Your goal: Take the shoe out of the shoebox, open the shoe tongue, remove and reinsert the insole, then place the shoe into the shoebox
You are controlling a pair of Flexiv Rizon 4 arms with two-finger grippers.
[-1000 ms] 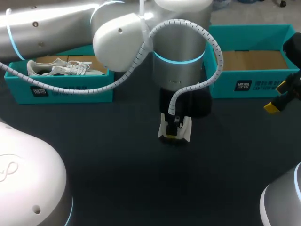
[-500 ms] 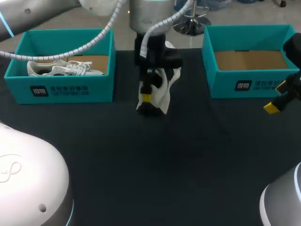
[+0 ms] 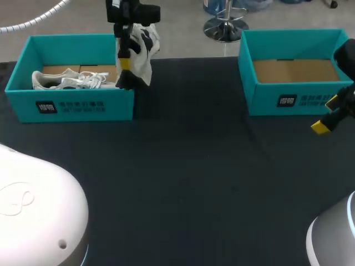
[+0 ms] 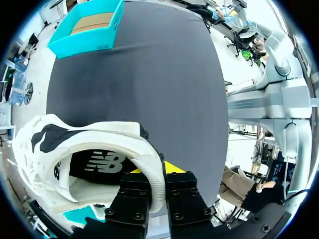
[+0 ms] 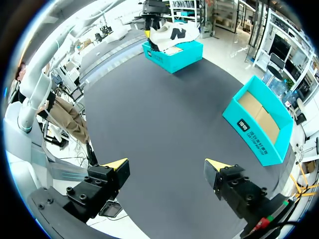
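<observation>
A white and black shoe [image 3: 141,52] hangs in the air over the right wall of the left teal shoebox [image 3: 72,105]. My left gripper [image 3: 126,65] is shut on the shoe's collar, which sits pinched between its fingers in the left wrist view [image 4: 162,169]; the shoe [image 4: 84,159] opens toward the camera there. Another white shoe [image 3: 72,80] lies inside that box. My right gripper [image 3: 327,123] hovers at the table's right edge, open and holding nothing [image 5: 167,167]. From the right wrist, the held shoe [image 5: 169,32] shows far off above the left box [image 5: 172,56].
A second teal shoebox [image 3: 294,100] stands at the back right with only its cardboard floor showing, also seen beside my right gripper [image 5: 261,124] and ahead of my left gripper [image 4: 92,22]. Dark table cloth [image 3: 194,183] spreads between the boxes and toward the front.
My left arm has carried the shoe from the table's middle to the back left, up over the left box's right wall. The right arm has stayed where it was.
</observation>
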